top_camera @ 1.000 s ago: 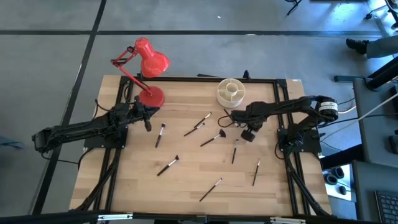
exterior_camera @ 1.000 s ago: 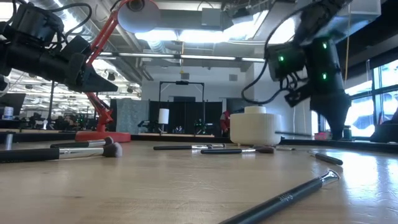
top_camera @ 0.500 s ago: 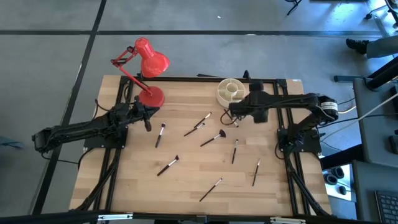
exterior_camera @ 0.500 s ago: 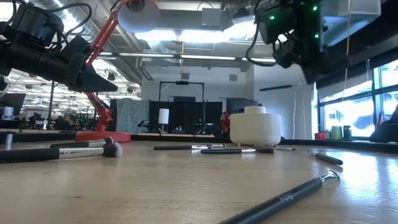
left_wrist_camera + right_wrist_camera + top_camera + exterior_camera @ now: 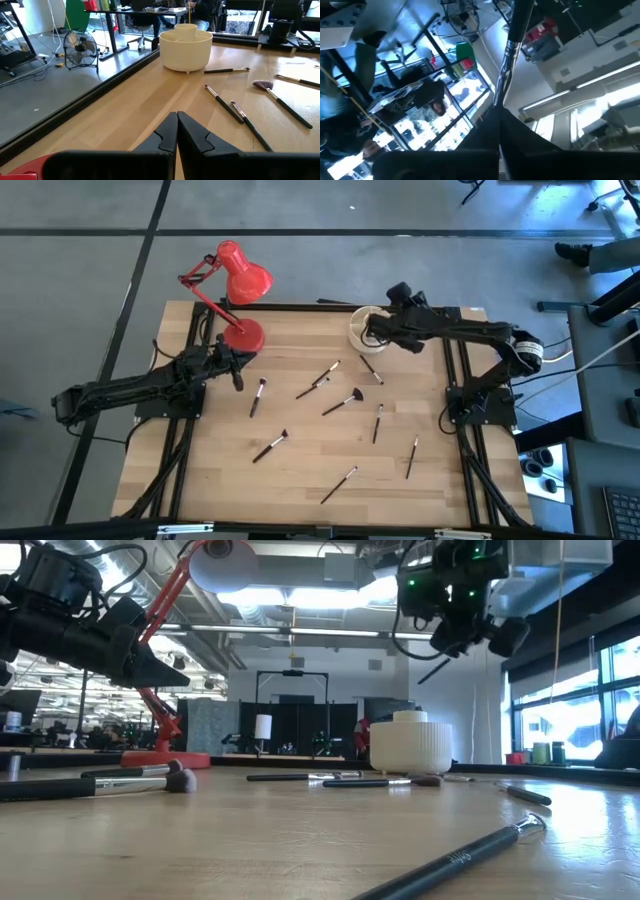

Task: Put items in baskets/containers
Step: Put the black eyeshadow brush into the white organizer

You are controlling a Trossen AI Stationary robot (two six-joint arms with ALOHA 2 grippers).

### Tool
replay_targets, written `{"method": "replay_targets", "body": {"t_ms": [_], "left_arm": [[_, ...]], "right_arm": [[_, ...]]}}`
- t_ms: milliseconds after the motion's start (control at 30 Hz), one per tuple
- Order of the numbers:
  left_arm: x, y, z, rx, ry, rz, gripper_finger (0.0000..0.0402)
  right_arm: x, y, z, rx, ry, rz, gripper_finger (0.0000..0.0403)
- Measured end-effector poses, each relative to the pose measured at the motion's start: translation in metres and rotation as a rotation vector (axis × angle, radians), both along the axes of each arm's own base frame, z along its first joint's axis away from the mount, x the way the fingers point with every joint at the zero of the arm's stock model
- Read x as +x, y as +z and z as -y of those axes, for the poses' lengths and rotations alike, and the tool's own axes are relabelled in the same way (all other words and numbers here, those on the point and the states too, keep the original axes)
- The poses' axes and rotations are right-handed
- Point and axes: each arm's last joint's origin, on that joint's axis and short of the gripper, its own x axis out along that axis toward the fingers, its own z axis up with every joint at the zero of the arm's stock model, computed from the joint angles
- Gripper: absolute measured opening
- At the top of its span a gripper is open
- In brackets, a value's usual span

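The right gripper (image 5: 372, 330) has been swung up and over to the cream-white cup (image 5: 362, 327) at the far edge of the table (image 5: 300, 480). One second ago it was seen down low near the brushes in the middle, and half a second ago it was lifted beside the cup. Now it is held right above the cup's rim. A thin brush (image 5: 509, 47) is pinched between its closed fingers, as seen in the right wrist view — the handle is pointed down toward the table. In the low view the same brush (image 5: 437, 667) is seen as a thin dark stick poking out under the raised gripper, high over the cup (image 5: 411, 748).

So one brush is likely about to be dropped in. It is not yet in the cup. Next, the brush probably has to be let go over one of the cup's sections.

Many brushes are left lying on the wood — one near the cup (image 5: 372, 368), a pair side by side, a fluffy one (image 5: 343, 401) and more nearer the front. Most of the job is not done.

The left gripper (image 5: 237, 370) is kept waiting near the red lamp (image 5: 243, 280), with its fingers pressed together and nothing held.
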Motion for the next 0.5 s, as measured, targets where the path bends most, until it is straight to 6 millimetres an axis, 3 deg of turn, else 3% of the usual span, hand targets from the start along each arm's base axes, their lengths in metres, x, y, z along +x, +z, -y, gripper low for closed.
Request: {"method": "replay_targets", "body": {"t_ms": [500], "left_arm": [[0.0,0.0,0.0,0.011,0.009,-0.004,0.0006]], "right_arm": [[0.021,-0.041,0.015,0.134,0.002,-0.193,0.0]]}}
